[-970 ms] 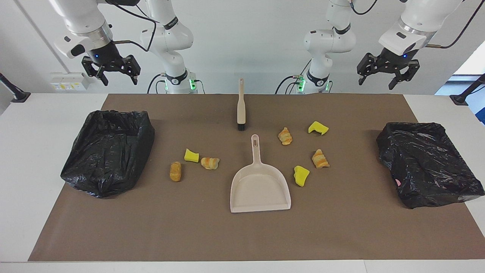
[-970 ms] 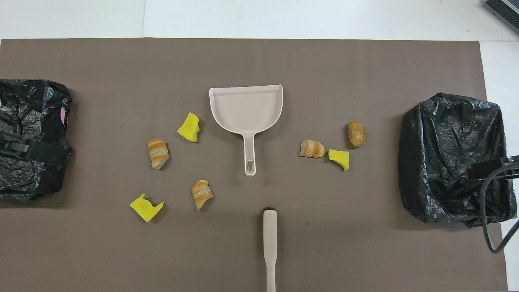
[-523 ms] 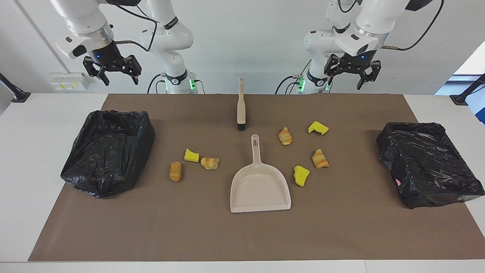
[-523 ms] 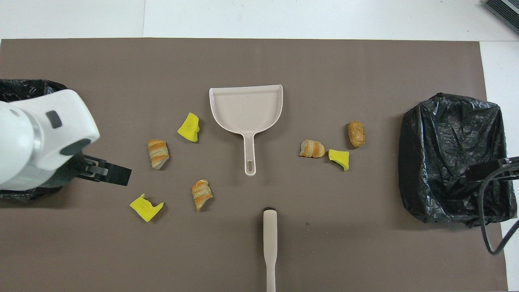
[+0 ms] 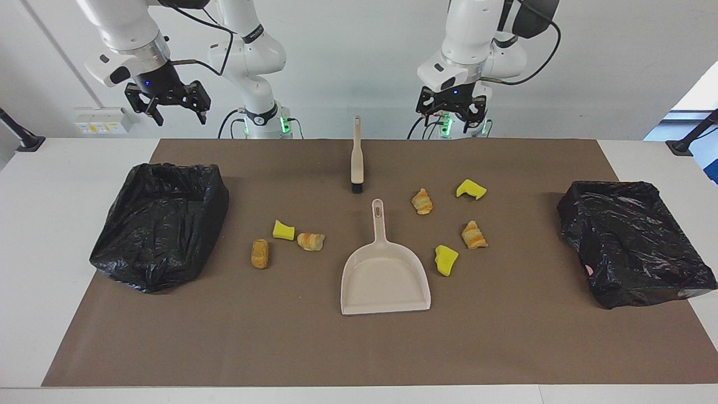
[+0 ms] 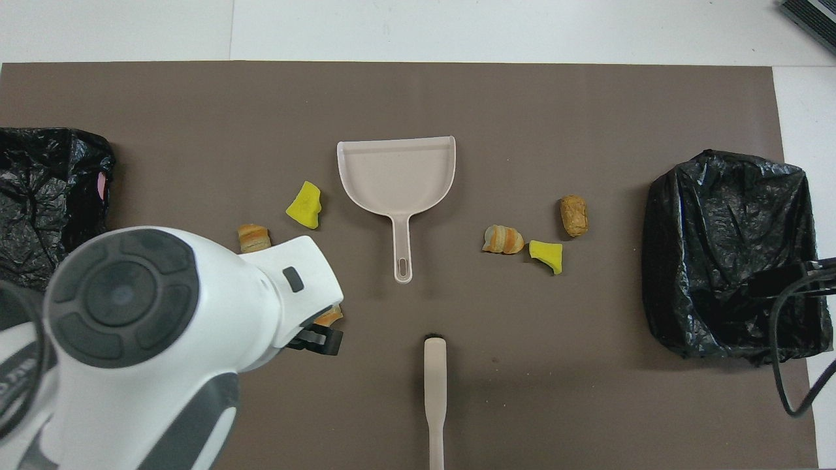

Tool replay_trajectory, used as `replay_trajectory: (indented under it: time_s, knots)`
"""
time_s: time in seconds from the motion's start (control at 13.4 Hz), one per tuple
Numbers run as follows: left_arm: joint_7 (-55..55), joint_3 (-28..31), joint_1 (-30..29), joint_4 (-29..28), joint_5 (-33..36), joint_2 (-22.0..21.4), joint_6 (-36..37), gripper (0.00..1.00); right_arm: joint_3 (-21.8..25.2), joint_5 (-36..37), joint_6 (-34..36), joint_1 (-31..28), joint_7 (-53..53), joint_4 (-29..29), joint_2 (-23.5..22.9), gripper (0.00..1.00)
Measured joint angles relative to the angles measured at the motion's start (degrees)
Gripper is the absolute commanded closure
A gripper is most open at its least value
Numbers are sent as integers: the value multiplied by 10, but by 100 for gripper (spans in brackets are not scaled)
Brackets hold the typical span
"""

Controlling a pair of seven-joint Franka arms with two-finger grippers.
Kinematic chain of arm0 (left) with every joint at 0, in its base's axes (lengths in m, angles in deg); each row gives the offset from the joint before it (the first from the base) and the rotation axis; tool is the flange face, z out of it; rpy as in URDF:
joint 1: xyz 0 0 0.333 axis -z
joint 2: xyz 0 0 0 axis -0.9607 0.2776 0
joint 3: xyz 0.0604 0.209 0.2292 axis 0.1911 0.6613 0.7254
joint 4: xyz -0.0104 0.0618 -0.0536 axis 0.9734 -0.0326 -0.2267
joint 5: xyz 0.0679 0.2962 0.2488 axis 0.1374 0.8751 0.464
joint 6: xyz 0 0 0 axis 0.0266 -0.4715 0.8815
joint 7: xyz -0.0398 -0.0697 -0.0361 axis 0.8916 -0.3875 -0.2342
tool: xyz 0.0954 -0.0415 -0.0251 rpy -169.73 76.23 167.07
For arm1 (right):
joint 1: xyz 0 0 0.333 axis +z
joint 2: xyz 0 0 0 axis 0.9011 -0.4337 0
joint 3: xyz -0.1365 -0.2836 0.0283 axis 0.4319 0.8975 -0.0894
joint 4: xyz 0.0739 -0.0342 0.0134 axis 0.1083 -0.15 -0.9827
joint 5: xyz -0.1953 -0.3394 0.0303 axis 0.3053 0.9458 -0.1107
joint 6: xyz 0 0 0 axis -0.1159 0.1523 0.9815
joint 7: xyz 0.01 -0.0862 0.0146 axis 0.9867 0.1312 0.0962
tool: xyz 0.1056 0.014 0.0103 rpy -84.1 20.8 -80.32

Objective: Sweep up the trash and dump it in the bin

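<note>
While both arms hung raised above the robots' edge of the brown mat [image 5: 505, 348], neither hand gripped anything. The left hand [image 5: 451, 115] was up in the air with its fingers spread and empty, over the trash toward the left arm's end. The right hand [image 5: 175, 109], fingers also apart and empty, hung above the black-lined bin [image 5: 160, 224] at the right arm's end of the tabletop. A second black-lined bin [image 5: 634, 241] sat at the left arm's end. The trash lay scattered on the mat in two groups beside the beige dustpan [image 5: 385, 280]: a bread roll [image 5: 259, 253], a yellow chunk [image 5: 283, 230] and a striped pastry [image 5: 311, 241] toward the right arm's end; two pastries [image 5: 422, 201] [image 5: 474, 235] and two yellow chunks [image 5: 471, 189] [image 5: 446, 260] toward the left arm's end. The brush [image 5: 357, 157] lay nearer the robots than the dustpan's handle.
</note>
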Motion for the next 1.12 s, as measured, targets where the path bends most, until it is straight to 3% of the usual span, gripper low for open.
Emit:
replay_trajectory:
  time_s: [0.9,1.12]
  knots:
    - [-147,-186,0,-173,-37,-12,-152,0,0,0,0,0,0,-18,10,0]
    - [-160,-205,0,-195,-73,-12,-176,0,0,0,0,0,0,-18,11,0]
